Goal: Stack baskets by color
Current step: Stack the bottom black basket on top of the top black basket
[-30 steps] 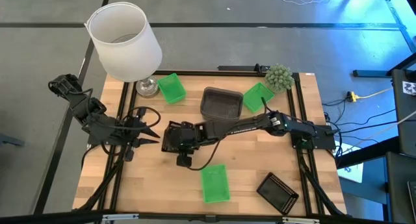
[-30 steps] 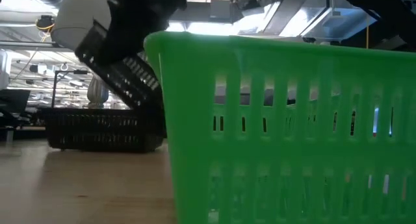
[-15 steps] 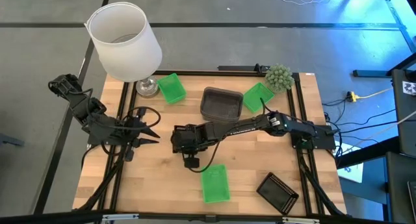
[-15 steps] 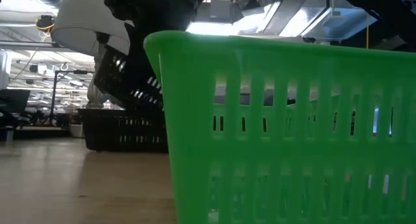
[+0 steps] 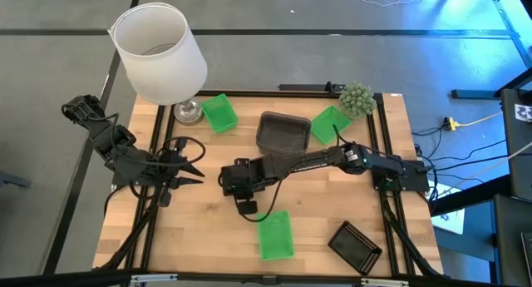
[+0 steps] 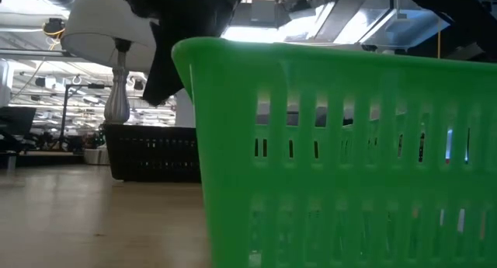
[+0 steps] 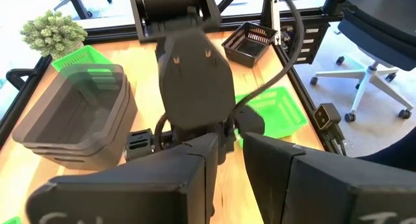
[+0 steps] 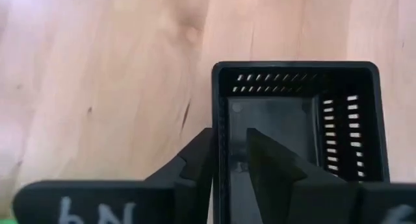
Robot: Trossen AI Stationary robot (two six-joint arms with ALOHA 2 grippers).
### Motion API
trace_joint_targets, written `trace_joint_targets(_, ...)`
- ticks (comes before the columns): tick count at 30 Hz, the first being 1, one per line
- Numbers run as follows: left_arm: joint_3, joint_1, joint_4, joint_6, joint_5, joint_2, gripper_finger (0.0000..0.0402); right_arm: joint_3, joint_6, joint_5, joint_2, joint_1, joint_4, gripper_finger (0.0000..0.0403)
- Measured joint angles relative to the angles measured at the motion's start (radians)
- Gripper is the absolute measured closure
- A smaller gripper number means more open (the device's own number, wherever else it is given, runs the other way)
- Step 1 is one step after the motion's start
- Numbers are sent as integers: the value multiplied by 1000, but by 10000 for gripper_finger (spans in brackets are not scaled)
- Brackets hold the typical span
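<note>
A stack of black baskets (image 8: 299, 120) sits level on the table at mid-table, also visible in the low view (image 6: 151, 151). My right gripper (image 8: 229, 160) is open above it, pointing steeply down, one finger outside and one inside a side wall (image 8: 221, 107). In the high view this gripper (image 5: 237, 183) covers the stack. Grey baskets (image 5: 283, 131) are stacked behind it. Green baskets lie apart at the far left (image 5: 220, 112), the far right (image 5: 330, 121) and near the front (image 5: 274, 235). Another black basket (image 5: 356, 245) lies at the front right. My left gripper (image 5: 193, 165) waits open at the left edge. My right gripper straddles the top black basket's side wall (image 8: 221, 107) from above. The inner finger (image 8: 266, 162) stands clear of the wall. The outer finger (image 8: 198, 159) lies close beside it, and I cannot tell whether it touches. The basket rests nested and level in the one below.
A white lampshade (image 5: 160, 54) on a silver foot stands at the far left corner, and a small round plant (image 5: 356, 97) at the far right. The near green basket (image 6: 342, 159) fills most of the low view. Bare wood lies at the front left (image 5: 183, 229).
The black basket that hung tilted under my right gripper has come down and now sits level in the black basket below. My right wrist has tipped further down over the stack. The black baskets on the table have shifted a little toward the right edge.
</note>
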Motion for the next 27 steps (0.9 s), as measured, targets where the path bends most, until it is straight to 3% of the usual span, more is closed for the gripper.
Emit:
trace_joint_targets(4,0,0,0,0,0,0,335,95,-67,-15,0,3,-89,309)
trace_joint_targets(11,0,0,-24,-2,1,0,335,68,-113,-24,-121,63,-140,309)
trace_joint_targets(18,0,-19,-30,14,1,0,335,68,-92,115,-205,123,-360,309)
trace_joint_targets(27,0,-59,-72,20,2,0,335,68,17,-53,-300,248,-455,309)
